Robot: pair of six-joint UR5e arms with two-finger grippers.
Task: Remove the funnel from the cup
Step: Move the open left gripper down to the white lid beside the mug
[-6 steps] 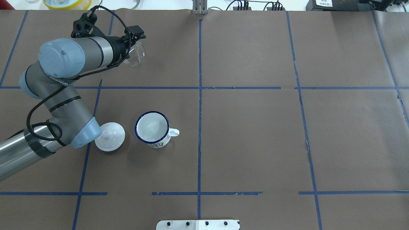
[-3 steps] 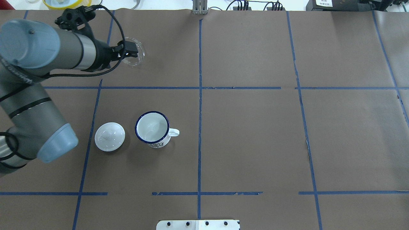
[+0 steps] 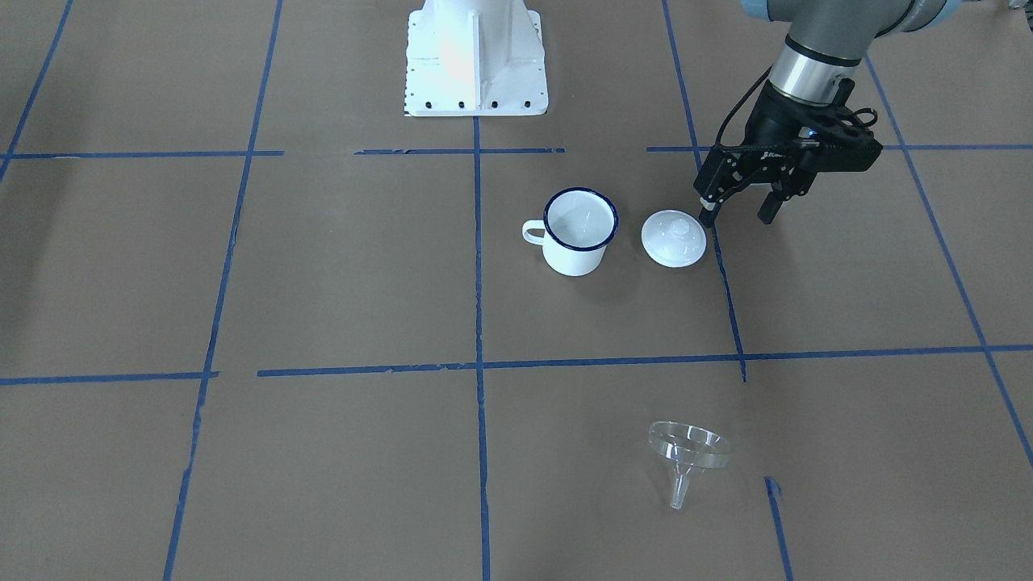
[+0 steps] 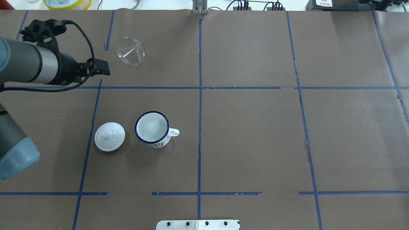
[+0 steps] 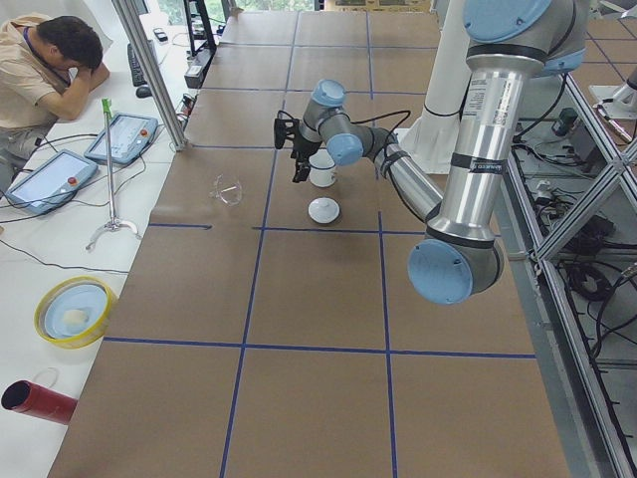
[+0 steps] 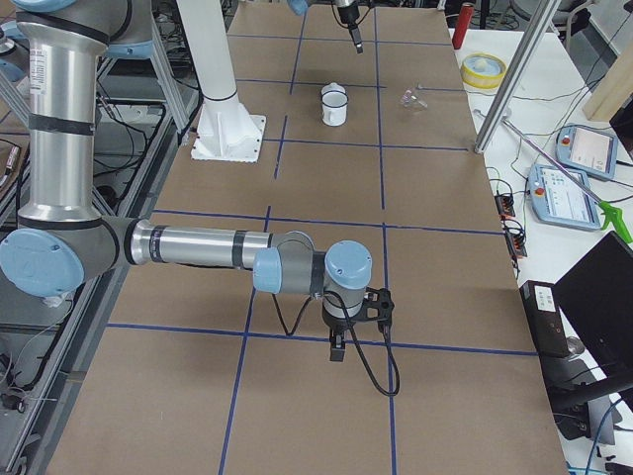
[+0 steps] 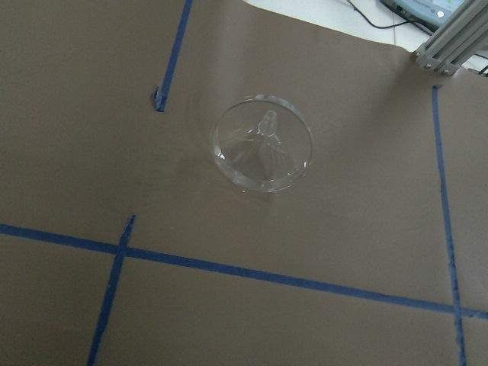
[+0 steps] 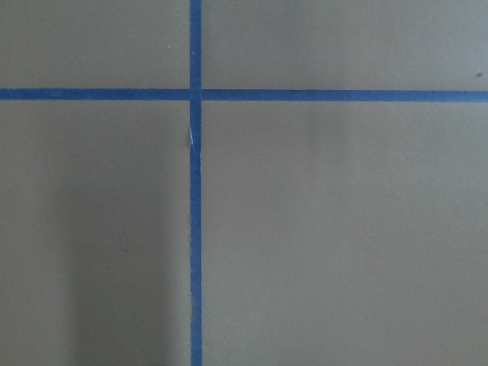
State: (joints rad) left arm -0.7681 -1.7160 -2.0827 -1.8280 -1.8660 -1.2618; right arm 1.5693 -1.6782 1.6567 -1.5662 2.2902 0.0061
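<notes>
The clear funnel (image 4: 130, 51) lies tilted on the brown table at the far left, apart from everything; it also shows in the front-facing view (image 3: 687, 456) and the left wrist view (image 7: 261, 143). The white cup with a dark blue rim (image 4: 152, 127) stands upright and empty nearer the robot, its handle pointing right (image 3: 578, 230). My left gripper (image 3: 736, 216) is open and empty, hovering off the table between the funnel and the cup, to their left (image 4: 99, 71). My right gripper (image 6: 336, 346) shows only in the exterior right view, low over bare table; it is open.
A white domed lid with a knob (image 4: 109, 136) (image 3: 674, 238) lies just left of the cup. The robot's white base (image 3: 476, 60) stands at the near edge. A yellow bowl (image 4: 67, 3) sits beyond the far edge. An operator (image 5: 50, 60) sits at the far side.
My left gripper has pulled back from the funnel to the left and toward the robot. The funnel stays on the table; cup and lid have not moved.
</notes>
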